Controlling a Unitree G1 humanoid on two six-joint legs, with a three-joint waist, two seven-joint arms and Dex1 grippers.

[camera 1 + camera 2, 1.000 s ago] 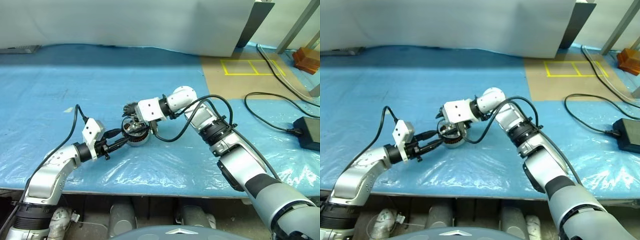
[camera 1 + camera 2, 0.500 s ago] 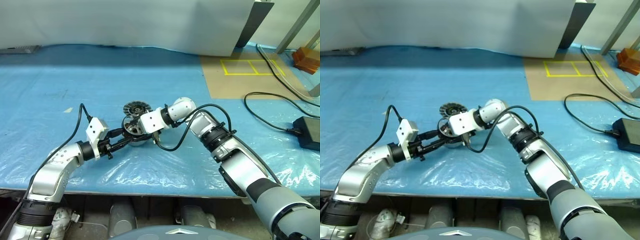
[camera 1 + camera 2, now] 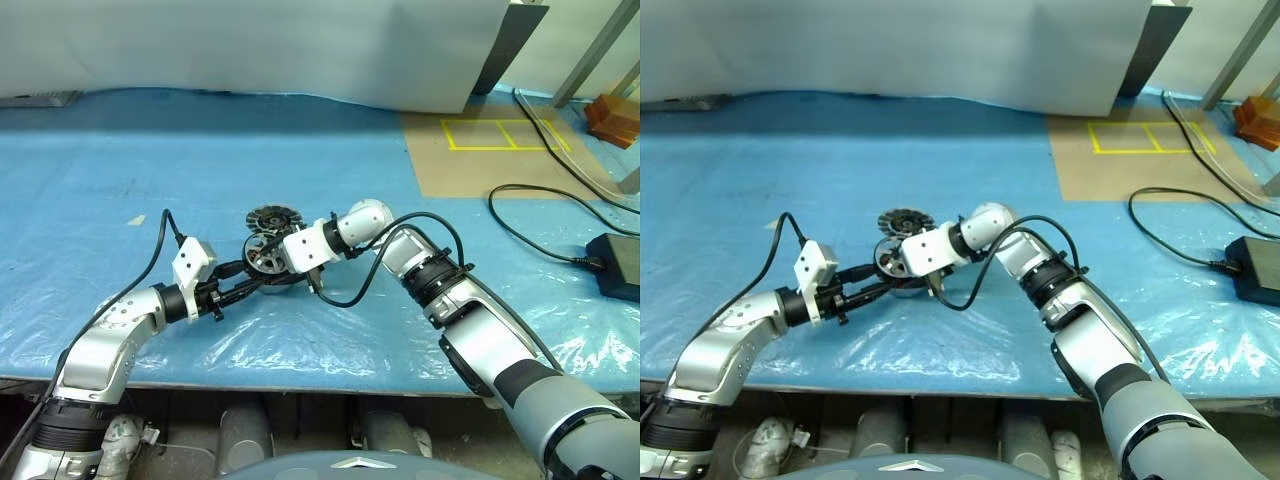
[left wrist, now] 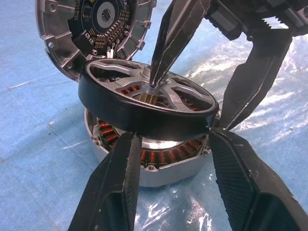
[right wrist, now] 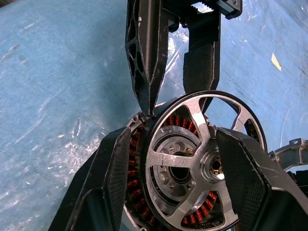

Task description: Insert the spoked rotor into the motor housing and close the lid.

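The motor housing (image 4: 159, 171), a silver cylinder with copper windings, stands on the blue sheet. My left gripper (image 4: 172, 139) is part open at its near left. The spoked rotor (image 4: 144, 113), a black ring with silver spokes, rests tilted on the housing's top. My right gripper (image 5: 174, 137) is open around part of it, one fingertip at the hub and the other at the rim. The lid (image 3: 267, 217) lies just beyond the housing, its dark ribbed inner face showing.
A blue plastic sheet (image 3: 150, 160) covers the table, whose front edge is close below the arms. A brown board with yellow tape (image 3: 500, 135) lies at the back right. A black cable and power brick (image 3: 612, 262) sit far right.
My right gripper has come down open to the rotor on the housing, uncovering the lid behind it. The left gripper has held still at the housing.
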